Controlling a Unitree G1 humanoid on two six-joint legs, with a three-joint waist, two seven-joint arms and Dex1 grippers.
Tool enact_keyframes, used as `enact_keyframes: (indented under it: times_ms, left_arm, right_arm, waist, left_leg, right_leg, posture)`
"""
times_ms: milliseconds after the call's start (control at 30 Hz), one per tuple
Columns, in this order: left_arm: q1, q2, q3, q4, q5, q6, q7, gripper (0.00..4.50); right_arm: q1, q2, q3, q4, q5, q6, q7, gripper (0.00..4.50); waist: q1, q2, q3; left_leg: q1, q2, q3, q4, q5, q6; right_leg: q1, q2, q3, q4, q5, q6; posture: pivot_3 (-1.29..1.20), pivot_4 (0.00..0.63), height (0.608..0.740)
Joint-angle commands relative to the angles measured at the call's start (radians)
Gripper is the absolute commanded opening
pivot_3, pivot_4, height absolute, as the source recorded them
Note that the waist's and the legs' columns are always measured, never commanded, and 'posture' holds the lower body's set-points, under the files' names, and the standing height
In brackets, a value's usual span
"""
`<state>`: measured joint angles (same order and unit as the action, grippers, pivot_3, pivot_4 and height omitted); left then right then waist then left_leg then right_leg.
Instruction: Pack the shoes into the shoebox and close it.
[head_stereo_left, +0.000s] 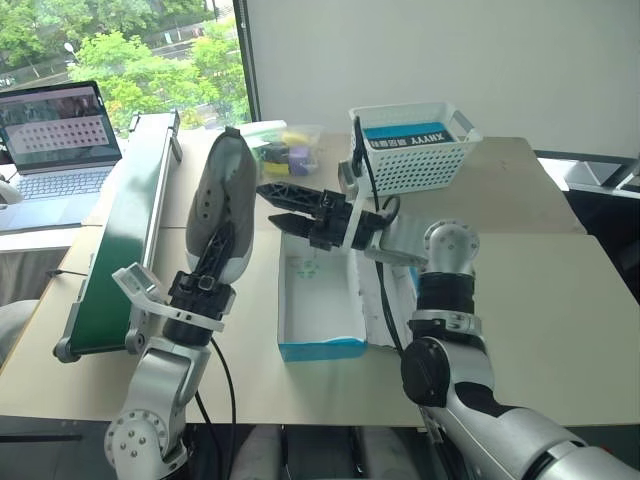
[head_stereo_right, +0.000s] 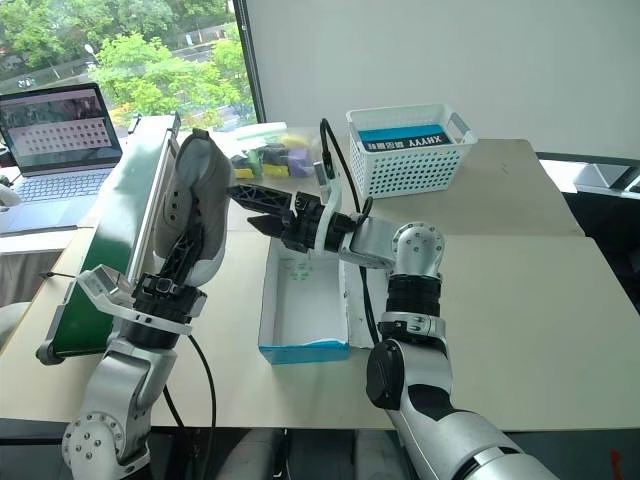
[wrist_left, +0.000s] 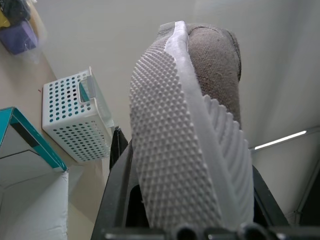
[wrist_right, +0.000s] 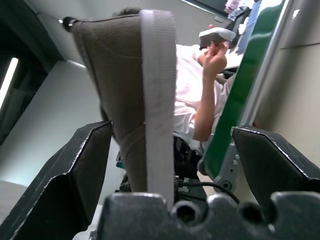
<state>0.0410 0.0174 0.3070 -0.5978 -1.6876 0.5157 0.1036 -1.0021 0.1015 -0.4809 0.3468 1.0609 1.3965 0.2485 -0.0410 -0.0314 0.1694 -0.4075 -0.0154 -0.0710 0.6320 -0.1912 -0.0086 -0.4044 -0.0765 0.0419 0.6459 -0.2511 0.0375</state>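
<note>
Shoebox (head_stereo_left: 318, 300) sits mid-surface (head_stereo_left: 520, 300); basket (head_stereo_left: 412, 148) at its 1 o'clock, shoe (head_stereo_left: 225, 205) at 9, laptop (head_stereo_left: 55, 150) at 10.

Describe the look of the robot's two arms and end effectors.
Both arms are silver-grey metal with black joint bands and rounded joints. Each wrist carries a white plastic bracket. A black cable runs along each arm. The left end effector and the right end effector each have two black fingers with open lattice ribbing, tapering to points.

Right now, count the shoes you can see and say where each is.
2: one shoe is held upright in the left gripper, beside the shoebox. A second is in a person's hand beyond the conveyor.
</note>
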Motion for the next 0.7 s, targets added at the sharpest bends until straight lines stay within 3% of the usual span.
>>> enact_keyframes:
  times_ms: [33, 333, 600, 700]
  left_arm:
    - [-0.021, 0.031, -0.027, -0.020, -0.013, -0.023, -0.005, 1.31]
    - [-0.038, 0.062, -0.076, -0.013, -0.022, -0.044, -0.028, 1.31]
    - [-0.016, 0.073, -0.099, -0.016, -0.015, -0.055, -0.046, 1.31]
    - [-0.009, 0.079, -0.104, -0.016, -0.012, -0.060, -0.049, 1.23]
  right_arm:
    - [0.022, 0.062, 0.015, -0.070, 0.088, 0.008, 0.015, 4.50]
    - [0.087, 0.051, 0.162, -0.085, 0.025, -0.047, 0.000, 4.50]
    - [0.052, 0.047, 0.112, -0.003, 0.052, -0.134, -0.032, 4.50]
    - [0.033, 0.040, 0.080, 0.016, 0.093, -0.150, -0.035, 3.72]
  waist:
    - [0.000, 0.000, 0.000]
    - [-0.001, 0.000, 0.000]
    - [-0.002, 0.000, 0.000]
    - [-0.001, 0.000, 0.000]
  left_leg:
    - [0.000, 0.000, 0.000, 0.000, 0.000, 0.000]
    - [0.000, 0.000, 0.000, -0.001, 0.000, 0.000]
    - [0.000, 0.000, 0.000, -0.001, 0.000, 0.000]
    - [0.000, 0.000, 0.000, -0.001, 0.000, 0.000]
  right_leg:
    - [-0.001, 0.000, 0.000, 0.000, 0.000, 0.000]
    - [-0.001, 0.000, 0.000, 0.000, 0.000, 0.000]
    - [-0.001, 0.000, 0.000, -0.001, 0.000, 0.000]
    - [-0.001, 0.000, 0.000, -0.001, 0.000, 0.000]
  posture:
    - [0.00, 0.150, 0.738]
    - [0.00, 0.150, 0.738]
    - [0.00, 0.150, 0.738]
    - [0.00, 0.150, 0.738]
